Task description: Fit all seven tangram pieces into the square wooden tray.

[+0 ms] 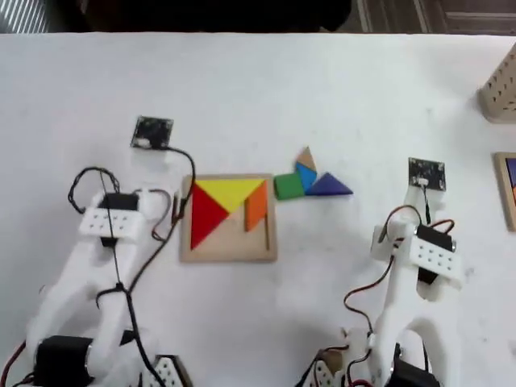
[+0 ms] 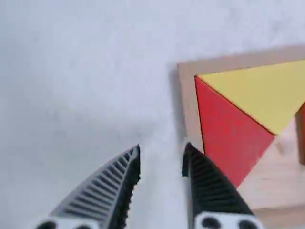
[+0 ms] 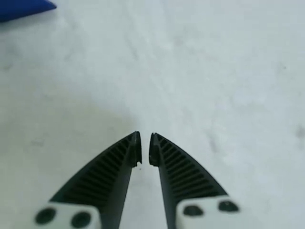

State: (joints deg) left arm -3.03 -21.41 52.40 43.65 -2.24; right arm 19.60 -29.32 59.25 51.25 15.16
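The square wooden tray lies at the table's middle and holds a yellow triangle, a red triangle and an orange piece. Outside it, to the right, a green square, a light blue triangle, a wood-coloured triangle and a dark blue triangle are clustered. My left gripper is open and empty, just off the tray's left rim near the red triangle. My right gripper is shut over bare table, a short way from the dark blue triangle.
The left arm stands left of the tray, the right arm at the right. Small black boards with cables sit near each. A perforated wooden block and another tray's edge are at the far right.
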